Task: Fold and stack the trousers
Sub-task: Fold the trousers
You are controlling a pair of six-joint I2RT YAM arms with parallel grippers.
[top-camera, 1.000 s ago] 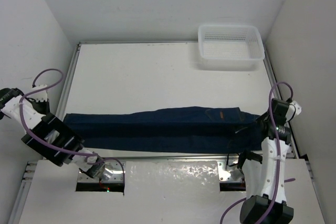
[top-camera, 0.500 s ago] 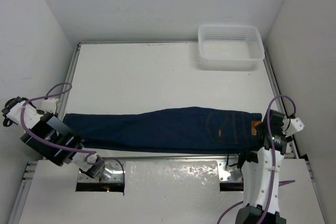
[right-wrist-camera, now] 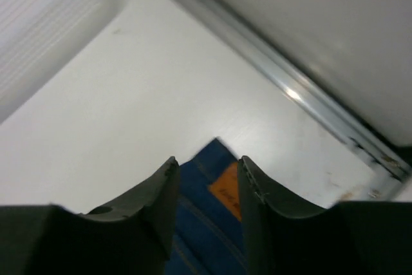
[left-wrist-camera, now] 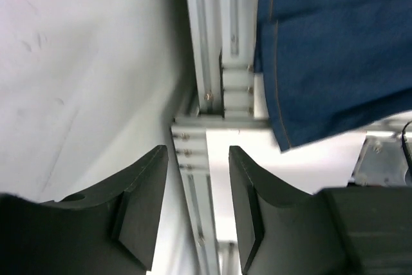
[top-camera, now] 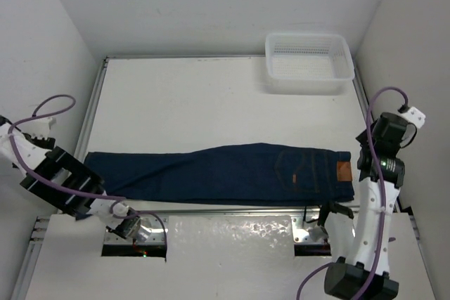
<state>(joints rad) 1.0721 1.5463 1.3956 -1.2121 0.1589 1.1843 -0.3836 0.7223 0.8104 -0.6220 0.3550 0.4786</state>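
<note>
And there lay the trousers (top-camera: 225, 173), stretched flat across the near part of the white table (top-camera: 211, 103), folded lengthwise into one long dark band. The waist end sat over on the right, its tan leather patch (top-camera: 344, 171) facing up, and the leg ends reached out to the left, right up at the aluminium rail (left-wrist-camera: 206, 62) along the table's left edge. The left wrist view caught that hem corner of blue denim (left-wrist-camera: 335, 49) with its faint orange stitching, lying beside and partly over the rail. The left gripper (left-wrist-camera: 196, 165) hung out beyond the table's left edge, clear of the cloth, its two dark fingers parted with nothing between them, just rail and wall showing through the gap. Over on the right, the right gripper (right-wrist-camera: 207, 165) was up above the waist end, jaws likewise apart and empty. Between its fingers you could make out the corner of the denim (right-wrist-camera: 199, 236) and the patch (right-wrist-camera: 225, 191) down below, not touched. The white mesh basket (top-camera: 309, 61) stood at the far right corner of the table, well apart from the trousers.
</note>
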